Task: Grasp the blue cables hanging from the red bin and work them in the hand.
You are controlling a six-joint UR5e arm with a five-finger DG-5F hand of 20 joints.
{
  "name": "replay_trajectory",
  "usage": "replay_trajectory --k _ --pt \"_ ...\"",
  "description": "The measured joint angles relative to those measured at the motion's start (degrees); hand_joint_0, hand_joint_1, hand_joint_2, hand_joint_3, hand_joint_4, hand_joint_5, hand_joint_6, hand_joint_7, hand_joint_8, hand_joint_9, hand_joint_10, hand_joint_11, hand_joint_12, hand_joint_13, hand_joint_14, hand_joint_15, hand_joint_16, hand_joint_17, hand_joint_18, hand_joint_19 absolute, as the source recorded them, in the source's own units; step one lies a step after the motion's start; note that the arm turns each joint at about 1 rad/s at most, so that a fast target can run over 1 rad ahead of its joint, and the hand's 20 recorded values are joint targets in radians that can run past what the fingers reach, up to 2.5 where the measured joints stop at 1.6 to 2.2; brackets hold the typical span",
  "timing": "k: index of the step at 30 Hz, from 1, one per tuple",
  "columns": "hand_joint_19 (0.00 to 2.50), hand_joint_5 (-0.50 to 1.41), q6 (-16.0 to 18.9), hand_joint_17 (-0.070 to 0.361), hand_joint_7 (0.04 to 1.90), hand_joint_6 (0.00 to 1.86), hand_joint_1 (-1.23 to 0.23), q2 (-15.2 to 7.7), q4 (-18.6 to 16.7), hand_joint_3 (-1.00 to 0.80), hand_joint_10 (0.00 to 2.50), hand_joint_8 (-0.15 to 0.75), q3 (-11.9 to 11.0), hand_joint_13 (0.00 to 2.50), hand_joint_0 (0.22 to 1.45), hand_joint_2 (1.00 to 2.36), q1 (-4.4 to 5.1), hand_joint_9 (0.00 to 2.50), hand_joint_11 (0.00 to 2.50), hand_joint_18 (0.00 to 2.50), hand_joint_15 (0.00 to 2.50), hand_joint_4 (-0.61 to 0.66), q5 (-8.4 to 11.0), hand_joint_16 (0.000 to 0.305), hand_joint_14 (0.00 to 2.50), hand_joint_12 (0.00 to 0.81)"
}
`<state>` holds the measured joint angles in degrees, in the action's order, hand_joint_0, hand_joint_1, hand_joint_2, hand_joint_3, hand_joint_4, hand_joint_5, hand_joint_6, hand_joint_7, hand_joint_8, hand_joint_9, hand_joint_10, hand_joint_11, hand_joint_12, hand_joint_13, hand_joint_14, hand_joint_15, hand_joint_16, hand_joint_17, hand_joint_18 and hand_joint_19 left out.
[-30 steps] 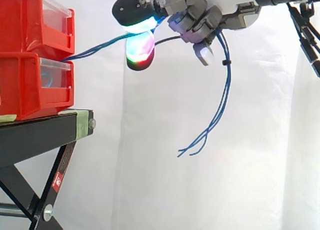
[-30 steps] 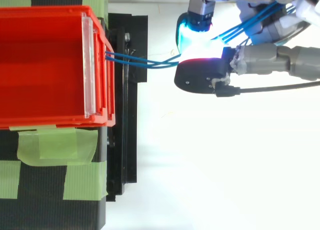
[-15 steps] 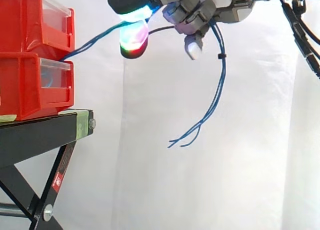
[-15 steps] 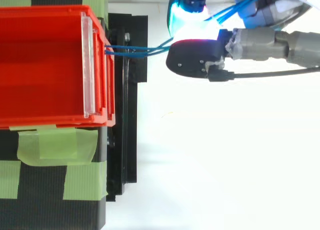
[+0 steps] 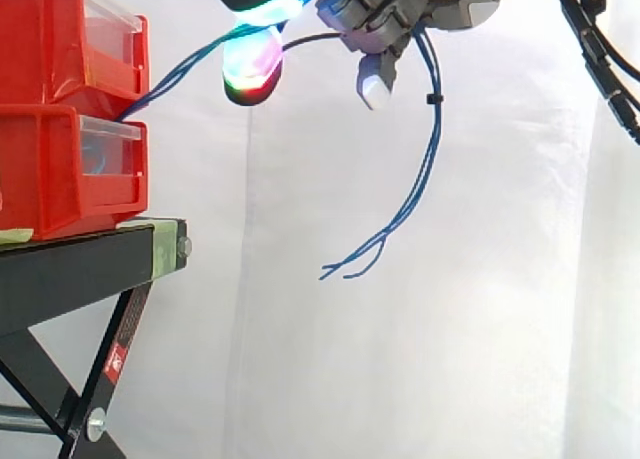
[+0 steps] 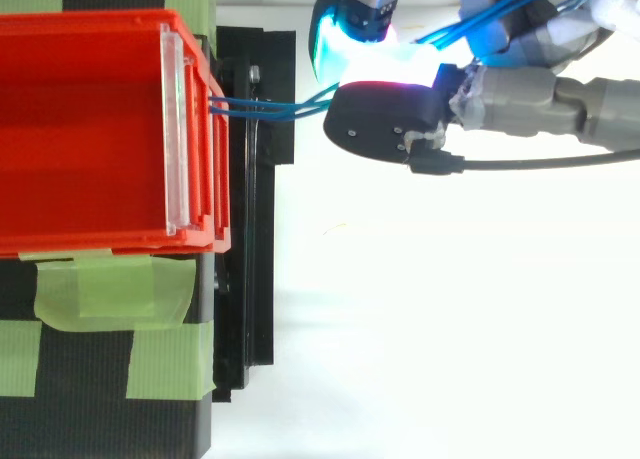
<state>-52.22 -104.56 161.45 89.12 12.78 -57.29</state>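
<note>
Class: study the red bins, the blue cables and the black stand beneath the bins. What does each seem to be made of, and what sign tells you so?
Red bins: probably moulded plastic, smooth with a slight gloss.
Blue cables: likely plastic-sheathed wire; thin, drooping in soft curves.
Black stand: seemingly painted metal; straight bars, bolted.

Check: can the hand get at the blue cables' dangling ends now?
Probably not as is: the hand is shut on the blue cables higher up, with the ends hanging below it. Nothing blocks them, but it would likely have to regrip.
</note>
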Motion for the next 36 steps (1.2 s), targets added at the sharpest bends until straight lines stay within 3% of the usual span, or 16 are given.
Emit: replay_trajectory --k 3,7,8,9,10,11,13,15,16,18,20,23,24,27,32,36 --pt "0.28 0.44 -0.1 0.139 1.21 0.01 -0.54 0.1 0.1 0.29 2.5 0.483 0.0 1.21 0.88 1.53 -0.05 0.83 2.5 1.48 1.79 0.37 -0.13 0.062 2.5 0.582" --pt "0.28 0.43 -0.2 0.142 1.22 0.01 -0.57 0.1 0.2 0.26 2.5 0.465 0.0 1.17 0.85 1.66 -0.2 0.73 2.5 1.44 1.79 0.37 -0.18 0.063 2.5 0.588" --pt "0.26 0.42 -0.2 0.15 1.21 0.01 -0.63 0.1 0.2 0.23 2.5 0.467 0.0 1.16 0.84 1.57 -0.24 0.7 2.5 1.47 1.78 0.38 -0.18 0.067 2.5 0.59" --pt "0.26 0.39 -0.3 0.15 1.2 0.01 -0.7 0.1 0.2 0.28 2.5 0.466 0.0 1.14 0.9 1.26 -0.28 0.67 2.5 1.46 1.77 0.39 -0.18 0.067 2.5 0.594" --pt "0.26 0.37 -0.3 0.152 1.19 0.01 -0.73 0.1 0.2 0.24 2.5 0.47 0.0 1.13 0.93 1.08 -0.32 0.65 2.5 1.45 1.78 0.4 -0.19 0.068 2.5 0.6" --pt "0.29 0.35 -0.4 0.146 1.19 0.01 -0.73 0.1 0.2 0.11 2.5 0.476 0.0 1.08 0.93 1.01 -0.34 0.6 2.5 1.39 1.76 0.38 -0.19 0.065 2.5 0.599" --pt "0.33 0.32 -0.4 0.137 1.18 0.01 -0.74 0.1 0.2 -0.04 2.5 0.473 0.0 1.02 0.94 1.01 -0.4 0.53 2.5 1.33 1.76 0.37 -0.19 0.061 2.5 0.596" --pt "0.36 0.31 -0.4 0.132 1.17 0.01 -0.74 0.1 0.2 0.27 2.5 0.468 0.0 0.98 1.01 1.0 -0.45 0.47 2.5 1.26 1.75 0.36 -0.19 0.058 2.5 0.588" --pt "0.36 0.31 -0.4 0.13 1.18 0.01 -0.74 0.1 0.2 0.33 2.5 0.465 0.0 0.97 1.03 1.01 -0.48 0.47 2.5 1.24 1.74 0.36 -0.19 0.058 2.5 0.585" --pt "0.36 0.31 -0.3 0.125 1.17 0.01 -0.73 0.1 0.2 0.41 2.5 0.458 0.0 0.96 1.04 1.06 -0.58 0.45 2.5 1.18 1.73 0.37 -0.19 0.056 2.5 0.581" --pt "0.32 0.32 -0.3 0.137 1.16 0.01 -0.67 0.2 0.2 0.25 2.5 0.455 0.0 0.97 0.91 1.38 -0.67 0.46 2.5 1.23 1.74 0.38 -0.24 0.061 2.5 0.582" --pt "0.25 0.3 -0.3 0.15 1.14 0.01 -0.62 0.2 0.2 0.13 2.5 0.466 0.0 0.96 0.81 1.58 -0.77 0.44 2.5 1.24 1.72 0.4 -0.47 0.067 2.5 0.586" --pt "0.25 0.3 -0.3 0.15 1.14 0.01 -0.62 0.1 0.2 0.14 2.5 0.467 0.0 0.96 0.81 1.57 -0.79 0.44 2.5 1.23 1.71 0.39 -0.58 0.067 2.5 0.589" --pt "0.2 0.28 -0.3 0.162 1.11 0.01 -0.54 0.2 0.2 0.05 2.5 0.489 0.0 0.91 0.7 1.88 -0.89 0.36 2.5 1.16 1.69 0.41 -0.98 0.072 2.5 0.595" --pt "0.14 0.21 -0.3 0.169 1.1 0.01 -0.55 0.1 0.1 0.01 2.5 0.508 0.0 0.79 0.65 1.98 -0.99 0.16 2.5 1.08 1.67 0.41 -1.22 0.075 2.5 0.601" --pt "0.14 0.18 -0.3 0.16 1.1 0.01 -0.6 0.1 0.0 0.09 2.5 0.495 0.0 0.72 0.7 1.87 -1.05 0.06 2.5 1.01 1.64 0.38 -1.24 0.071 2.5 0.593"
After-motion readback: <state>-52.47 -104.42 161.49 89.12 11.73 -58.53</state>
